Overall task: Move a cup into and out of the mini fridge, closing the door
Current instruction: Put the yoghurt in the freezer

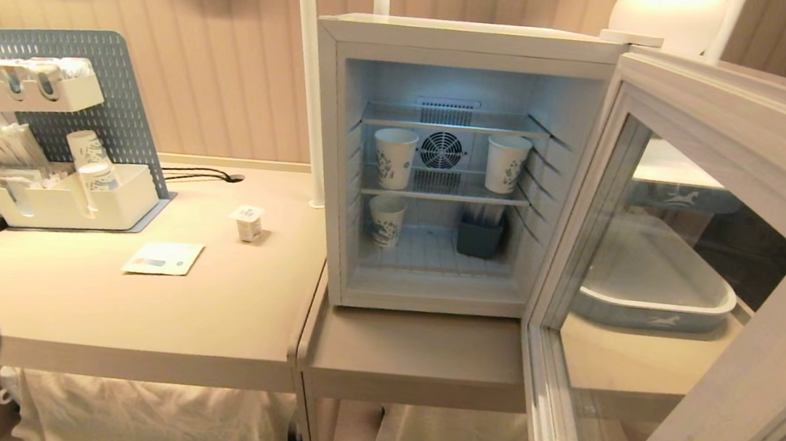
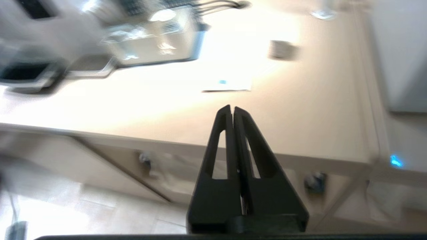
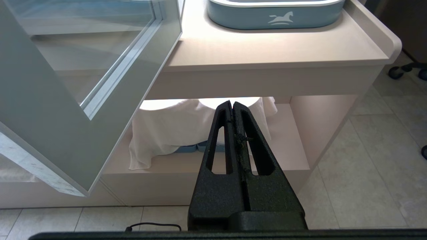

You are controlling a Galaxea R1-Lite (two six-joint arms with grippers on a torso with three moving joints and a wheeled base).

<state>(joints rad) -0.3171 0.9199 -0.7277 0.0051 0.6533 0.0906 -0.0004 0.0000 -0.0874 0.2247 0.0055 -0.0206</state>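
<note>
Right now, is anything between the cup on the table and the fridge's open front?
Nothing visible: the cup stands alone on bare table left of the mini fridge, whose door is swung wide open rightward.

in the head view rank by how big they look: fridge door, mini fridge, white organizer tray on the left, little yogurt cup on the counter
1. the door, though swung open toward the camera, so nearness inflates it
2. the mini fridge
3. the organizer tray
4. the cup, clearly smallest

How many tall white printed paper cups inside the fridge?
3. Two tall white blue-printed paper cups on the middle wire shelf, left and right; one on the bottom shelf, left. More could hide behind the dark bin.
</note>
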